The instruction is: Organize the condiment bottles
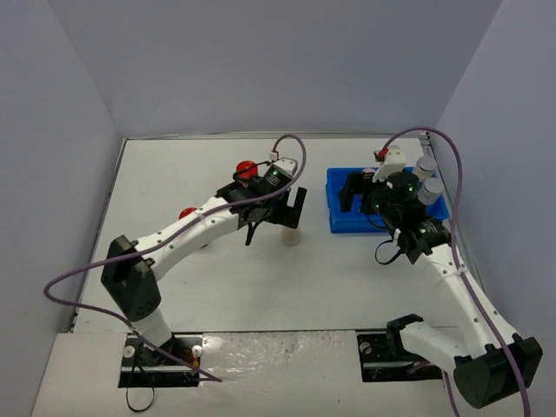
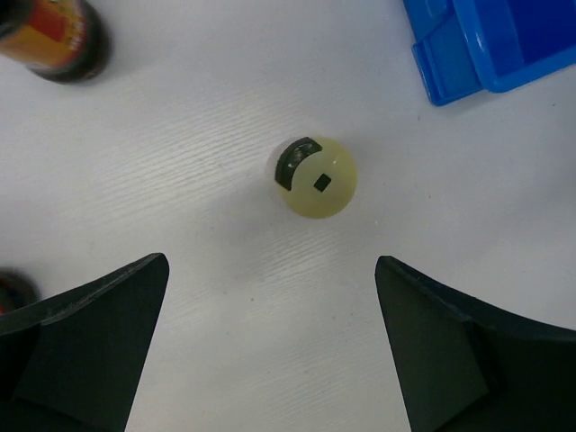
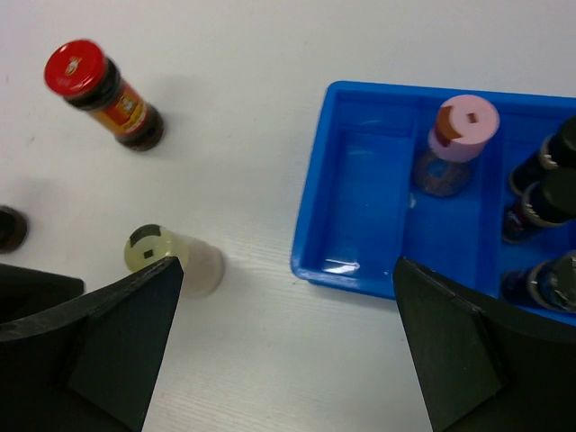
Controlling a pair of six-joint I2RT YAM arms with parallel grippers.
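From my station, the white table (image 1: 174, 174) fills most of the top view, and both wrist views show a faint wood grain running across its surface (image 2: 225, 297) (image 3: 270, 90). A blue tray (image 1: 373, 224) sits flat on the far right part of it, close to the right wall (image 1: 512, 104). Through the right wrist camera I see the tray (image 3: 360, 180) has rounded corners, upright ridges splitting it into compartments, and a glossy floor that catches the light. The left wrist camera shows me only one corner of it (image 2: 486, 45). Plain grey-lilac walls, back (image 1: 278, 61) and left (image 1: 52, 130), close in the table. A paler board (image 1: 87, 365) runs along the near edge.
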